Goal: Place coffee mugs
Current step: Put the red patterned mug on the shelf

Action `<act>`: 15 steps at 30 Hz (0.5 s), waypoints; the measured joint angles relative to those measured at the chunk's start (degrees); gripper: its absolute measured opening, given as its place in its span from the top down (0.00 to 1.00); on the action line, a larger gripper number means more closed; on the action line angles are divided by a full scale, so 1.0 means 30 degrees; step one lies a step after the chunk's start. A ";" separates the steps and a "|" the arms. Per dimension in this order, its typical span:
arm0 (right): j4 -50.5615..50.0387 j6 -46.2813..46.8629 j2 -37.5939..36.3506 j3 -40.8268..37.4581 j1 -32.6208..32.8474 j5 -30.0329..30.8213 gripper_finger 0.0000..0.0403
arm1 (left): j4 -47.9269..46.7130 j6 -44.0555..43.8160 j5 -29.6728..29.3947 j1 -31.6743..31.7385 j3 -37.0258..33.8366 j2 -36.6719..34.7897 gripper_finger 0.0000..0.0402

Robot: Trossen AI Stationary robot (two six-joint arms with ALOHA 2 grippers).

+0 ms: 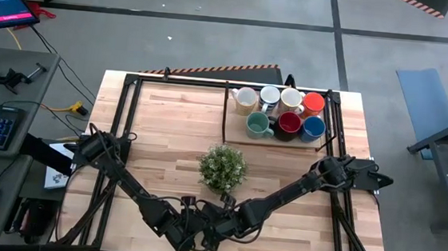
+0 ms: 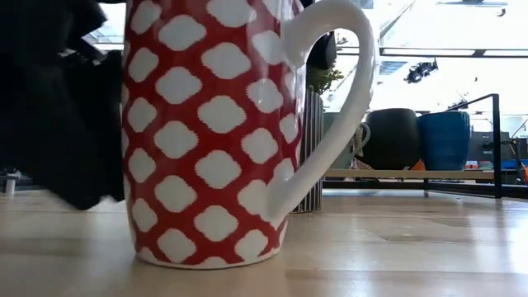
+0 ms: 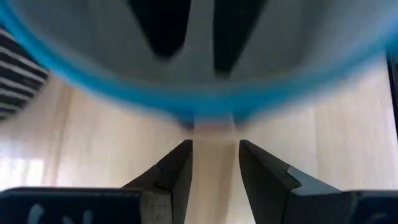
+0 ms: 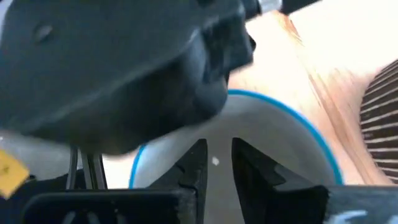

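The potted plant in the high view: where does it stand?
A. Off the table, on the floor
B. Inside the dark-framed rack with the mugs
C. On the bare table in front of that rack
C: the potted plant stands on bare table, outside the rack that holds the mugs.

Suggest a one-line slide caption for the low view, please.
Red-and-white patterned mug stands upright on the wooden table, handle toward the distant mugs on the rack.

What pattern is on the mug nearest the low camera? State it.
Red with white blob shapes on the mug, white handle; low view.
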 joint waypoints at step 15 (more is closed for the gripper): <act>-0.2611 -0.1426 0.0000 0.2114 0.0513 0.1338 0.85 | -0.2278 -0.1695 0.1557 -0.0577 0.0000 -0.0015 0.70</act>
